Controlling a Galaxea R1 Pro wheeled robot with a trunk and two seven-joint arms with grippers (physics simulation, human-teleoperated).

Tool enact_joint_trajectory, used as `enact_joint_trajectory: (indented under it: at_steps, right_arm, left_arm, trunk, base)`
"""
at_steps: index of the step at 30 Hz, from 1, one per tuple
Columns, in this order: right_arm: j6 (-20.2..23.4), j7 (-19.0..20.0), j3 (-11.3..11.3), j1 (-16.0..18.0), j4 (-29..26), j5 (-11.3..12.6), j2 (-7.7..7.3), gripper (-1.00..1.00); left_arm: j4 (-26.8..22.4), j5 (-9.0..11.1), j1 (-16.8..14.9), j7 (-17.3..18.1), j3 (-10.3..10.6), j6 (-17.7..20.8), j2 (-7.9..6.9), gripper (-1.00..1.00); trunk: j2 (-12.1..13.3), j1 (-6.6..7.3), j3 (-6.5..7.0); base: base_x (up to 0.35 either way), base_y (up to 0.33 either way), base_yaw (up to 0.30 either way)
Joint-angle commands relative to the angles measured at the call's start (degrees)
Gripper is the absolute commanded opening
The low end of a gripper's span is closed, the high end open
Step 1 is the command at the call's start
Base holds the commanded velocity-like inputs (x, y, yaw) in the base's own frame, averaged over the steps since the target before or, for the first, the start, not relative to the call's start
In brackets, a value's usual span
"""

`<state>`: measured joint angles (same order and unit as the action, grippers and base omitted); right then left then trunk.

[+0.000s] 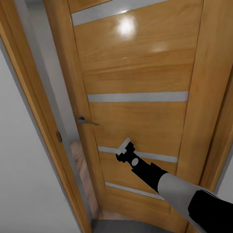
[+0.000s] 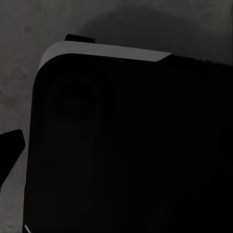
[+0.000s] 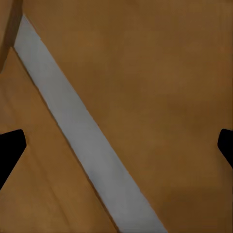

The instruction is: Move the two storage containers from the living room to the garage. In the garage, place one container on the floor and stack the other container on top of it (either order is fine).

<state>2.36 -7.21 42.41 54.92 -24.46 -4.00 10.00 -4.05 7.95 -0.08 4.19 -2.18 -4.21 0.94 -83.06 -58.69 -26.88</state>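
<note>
At lower centre of the head view, the right gripper (image 1: 125,149), fingers spread and empty, presses against a wooden door (image 1: 133,75) standing slightly ajar; steady pushing away from the hinge side should swing it wider. No storage container is in sight.

You face a door (image 1: 138,85) that stands a little way open. Its handle (image 1: 85,121) sits on its left edge. Left of the door is a gap (image 1: 80,163), and through it you see a bit of floor (image 1: 82,170) in the next room. Left of the gap is the door frame (image 1: 41,113), and then a wall (image 1: 11,142). Your right arm reaches in from the lower right, and your right gripper (image 1: 125,149) is up against the door, below the handle and to its right.
</note>
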Motion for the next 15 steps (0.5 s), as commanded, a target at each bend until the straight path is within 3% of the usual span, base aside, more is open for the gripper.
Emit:
enact_joint_trajectory:
  at_steps: [1,9,15]
  right_arm:
    - [0.3,-0.6,0.4,0.1,0.0,-0.7,0.0,1.0]
    - [0.4,-0.6,0.4,0.1,2.6,-0.7,0.0,1.0]
    - [-3.3,-0.6,-0.4,6.4,14.2,-0.2,0.0,1.0]
  left_arm:
    - [0.0,0.5,0.0,0.3,-0.2,-0.1,0.01,1.0]
    - [0.0,0.5,0.0,0.3,-0.2,-0.1,0.02,1.0]
    - [0.0,0.5,0.0,0.3,-0.2,-0.1,0.03,1.0]
  trunk:
    - [0.0,-0.03,-0.04]
    - [0.0,-0.03,-0.04]
    - [0.0,-0.03,-0.04]
  base:
    - [0.32,0.0,0.0]
    - [0.321,0.0,0.0]
    - [0.321,0.0,0.0]
